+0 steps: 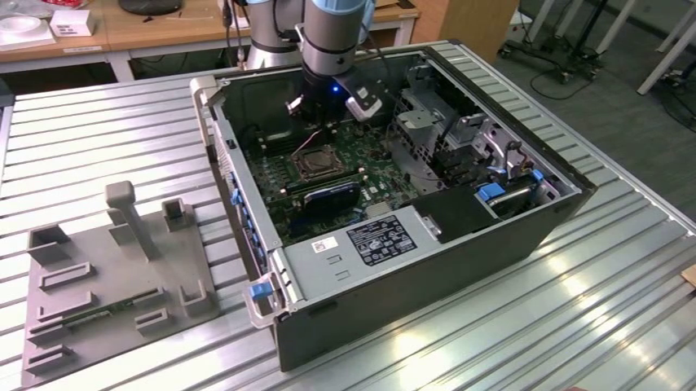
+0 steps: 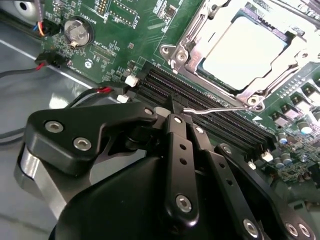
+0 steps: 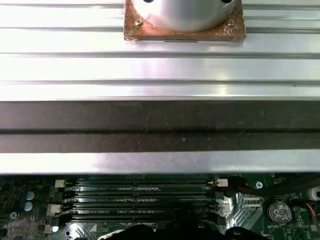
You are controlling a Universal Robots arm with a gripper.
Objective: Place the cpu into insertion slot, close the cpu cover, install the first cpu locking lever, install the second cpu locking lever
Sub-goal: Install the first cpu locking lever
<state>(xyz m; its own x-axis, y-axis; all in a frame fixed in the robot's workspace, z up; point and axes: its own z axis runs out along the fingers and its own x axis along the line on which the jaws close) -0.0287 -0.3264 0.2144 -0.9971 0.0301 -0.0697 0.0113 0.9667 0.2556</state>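
The cpu [image 2: 245, 50], pale and square, lies seated in the insertion slot [image 1: 318, 163], which sits near the middle of the green motherboard [image 2: 125, 30]. The cpu cover [image 2: 192, 37] – a silvery frame with a cut-out middle – lies flat over the chip's edges. A thin wire locking lever [image 2: 215, 109] slants away from the socket's corner over the long black memory slots [image 2: 200, 100], and its hooked end reaches my gripper [image 2: 184, 117]. My two dark fingers are drawn together beside that hooked end, just above the memory slots. A round coin battery [image 2: 77, 31] sits on the board well apart from the socket. In the exterior view my arm reaches down into the open computer case [image 1: 435, 269], which lies on a slatted metal table [image 1: 109, 130]; a grey fixture [image 1: 109, 277] stands on the table at the exterior view's left.
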